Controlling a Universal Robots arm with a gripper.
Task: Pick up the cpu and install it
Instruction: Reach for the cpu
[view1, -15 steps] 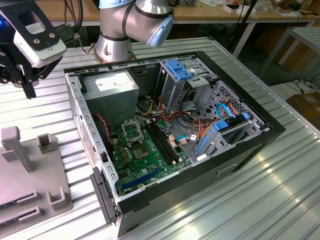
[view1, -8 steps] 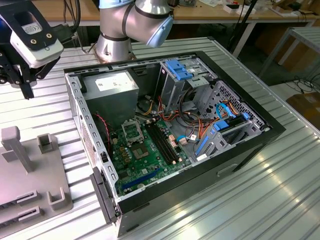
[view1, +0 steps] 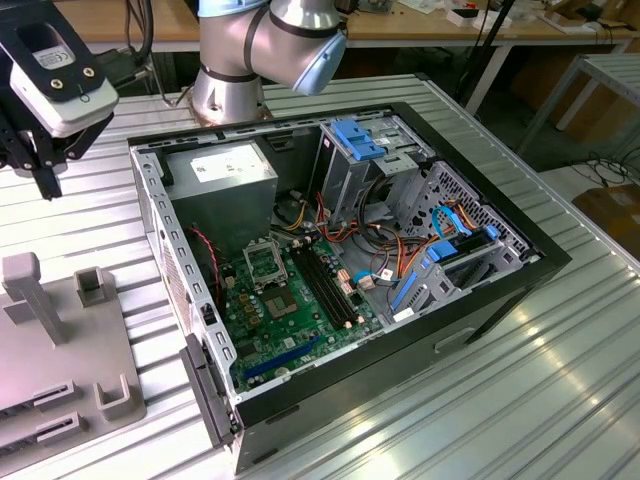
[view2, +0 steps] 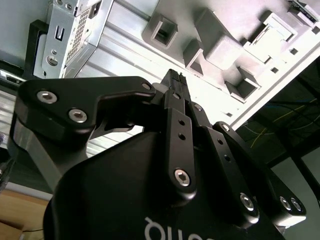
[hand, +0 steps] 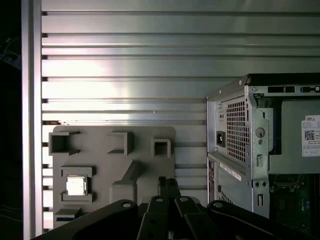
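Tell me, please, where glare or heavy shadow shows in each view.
Exterior view: bright streaks reflect off the table. First wrist view: glare bands cross the table, and the cpu in the grey fixture shines pale. Second wrist view: the gripper sits dark against the bright fixture.

The table (view1: 480, 420) is ribbed silver metal, striped with dark grooves. The computer case (view1: 545, 262) is black outside and bare grey steel inside, with one panel dotted all over with holes. Its circuit board (view1: 290, 320) is green with black slots and a single blue one. The drive clips (view1: 360, 138) are bright blue, the wires (view1: 395, 255) red, orange, yellow and black. The holder tray (hand: 100, 155) is plain matt grey, and the cpu (hand: 76, 186) shines silver-white against it. The gripper (view2: 172, 77) is black with silver screw heads; the arm (view1: 262, 45) is silver with a pale blue cap
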